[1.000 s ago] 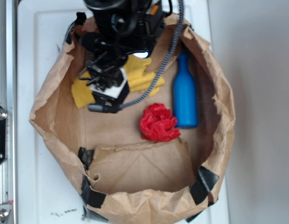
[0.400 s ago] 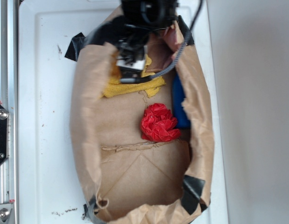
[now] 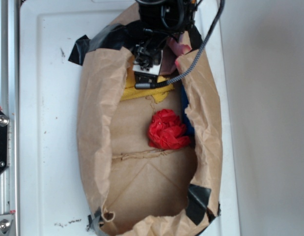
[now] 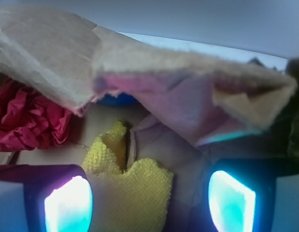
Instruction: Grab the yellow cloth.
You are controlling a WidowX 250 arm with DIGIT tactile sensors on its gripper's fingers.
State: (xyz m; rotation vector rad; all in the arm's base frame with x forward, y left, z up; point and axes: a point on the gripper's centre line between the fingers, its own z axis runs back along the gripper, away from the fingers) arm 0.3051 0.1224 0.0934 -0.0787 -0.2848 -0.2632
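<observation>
The yellow cloth (image 3: 134,91) lies on the floor of a brown paper bag (image 3: 95,123), at its far end, and the bag's left wall and the arm hide most of it. In the wrist view the fuzzy yellow cloth (image 4: 135,193) lies between my two lit fingers, nearer the left pad (image 4: 67,205). My gripper (image 3: 146,73) hangs over the cloth, open, with nothing clamped (image 4: 149,205). A torn flap of the bag (image 4: 178,82) droops just ahead of the fingers.
A red crumpled wad (image 3: 166,130) sits mid-bag, at the far left in the wrist view (image 4: 28,116). A blue bottle (image 3: 186,118) shows only as a sliver behind the bag's folded right wall. Black tape (image 3: 80,46) patches the bag. A white tray (image 3: 48,123) lies underneath, with a metal rail (image 3: 4,98) at its left.
The bag has gone from wide open to pinched narrow, its walls folding in over the bottle and much of the cloth. My gripper has moved toward the bag's far end.
</observation>
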